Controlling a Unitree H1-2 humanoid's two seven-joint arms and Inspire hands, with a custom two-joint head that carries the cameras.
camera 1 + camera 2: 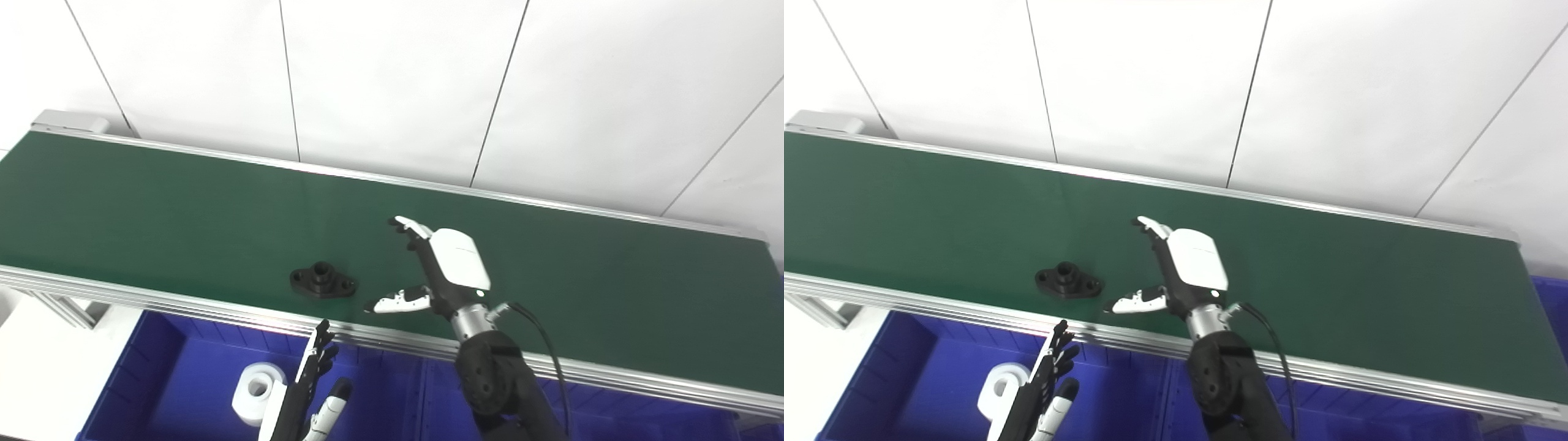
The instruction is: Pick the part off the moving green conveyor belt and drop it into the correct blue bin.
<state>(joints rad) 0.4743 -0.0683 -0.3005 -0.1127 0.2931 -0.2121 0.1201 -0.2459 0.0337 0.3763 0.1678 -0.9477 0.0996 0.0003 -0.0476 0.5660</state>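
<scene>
A black flanged part (323,281) lies on the green conveyor belt (153,208) near its front edge; it also shows in the right eye view (1069,282). My right hand (438,269) hovers over the belt just right of the part, open, thumb pointing toward it, holding nothing. My left hand (306,392) is low at the bottom edge over the left blue bin (184,373), fingers extended and open, empty.
A white ring-shaped part (257,386) lies in the left blue bin. A second blue bin (612,416) sits to the right, below the belt's aluminium front rail (184,306). A white panelled wall stands behind the belt.
</scene>
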